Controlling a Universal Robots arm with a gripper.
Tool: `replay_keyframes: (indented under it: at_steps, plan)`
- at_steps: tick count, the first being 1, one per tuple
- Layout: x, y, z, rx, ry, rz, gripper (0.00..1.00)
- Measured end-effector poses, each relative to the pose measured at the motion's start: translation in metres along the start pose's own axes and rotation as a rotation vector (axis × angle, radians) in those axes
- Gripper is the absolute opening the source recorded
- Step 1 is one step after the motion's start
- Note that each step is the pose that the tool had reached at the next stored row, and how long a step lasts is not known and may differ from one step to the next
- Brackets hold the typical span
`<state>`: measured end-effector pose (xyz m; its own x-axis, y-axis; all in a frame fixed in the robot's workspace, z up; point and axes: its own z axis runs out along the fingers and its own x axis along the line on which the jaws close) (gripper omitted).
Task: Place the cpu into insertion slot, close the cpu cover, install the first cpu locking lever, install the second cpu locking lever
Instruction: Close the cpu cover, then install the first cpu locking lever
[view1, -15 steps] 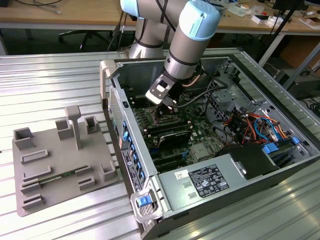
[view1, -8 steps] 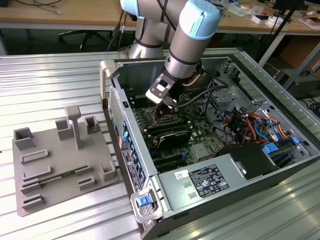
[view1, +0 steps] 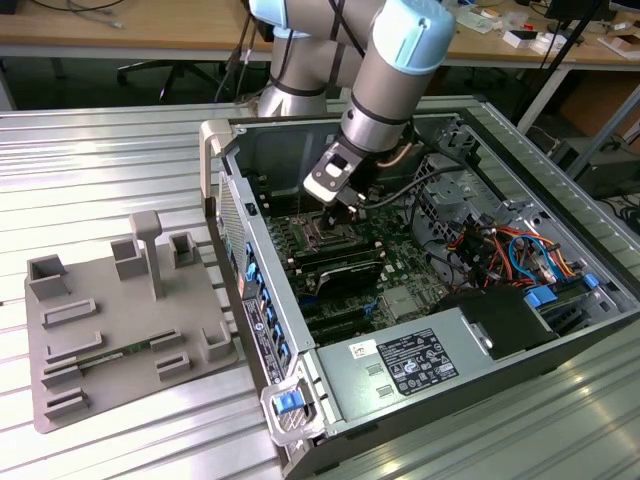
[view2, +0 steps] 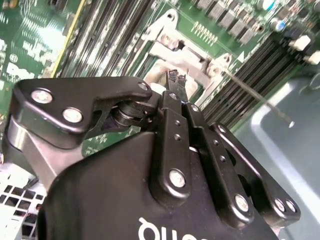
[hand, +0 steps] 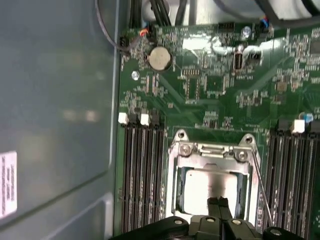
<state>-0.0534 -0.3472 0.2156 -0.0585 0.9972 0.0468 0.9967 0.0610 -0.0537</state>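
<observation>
One grey-and-pale-blue robot arm (view1: 395, 75) reaches into an open dark grey computer case (view1: 500, 390) lying on its side on a ribbed metal table (view1: 100, 140). Its black two-finger gripper (hand: 217, 202) hangs with fingertips pressed together and nothing between them, directly over the small square cpu with a silver-grey metal top (hand: 207, 186). The cpu lies flat in the square dark insertion slot (view1: 322, 240) on the green motherboard (hand: 210, 95). The thin silver frame of the cpu cover (hand: 214, 163) lies down around it. Beside the socket, in the first wrist view, a thin metal wire locking lever (hand: 261, 187) slants free of the frame. A grey moulded parts tray (view1: 120, 300) sits on the table at the exterior view's left, just beside the case.
</observation>
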Motion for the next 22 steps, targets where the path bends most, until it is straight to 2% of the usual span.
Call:
replay_keyframes:
  at_steps: [3, 5, 6, 22]
  plan:
    - [0.0001, 0.0028, -0.0071, 0.0003, 0.0001, 0.0, 0.11]
    - [0.0006, 0.0042, -0.0187, 0.0009, 0.0, 0.0, 0.11]
    - [0.0006, 0.0043, -0.0203, 0.001, 0.0001, 0.0, 0.11]
    - [0.0006, 0.0043, -0.0204, 0.0015, -0.0002, -0.009, 0.11]
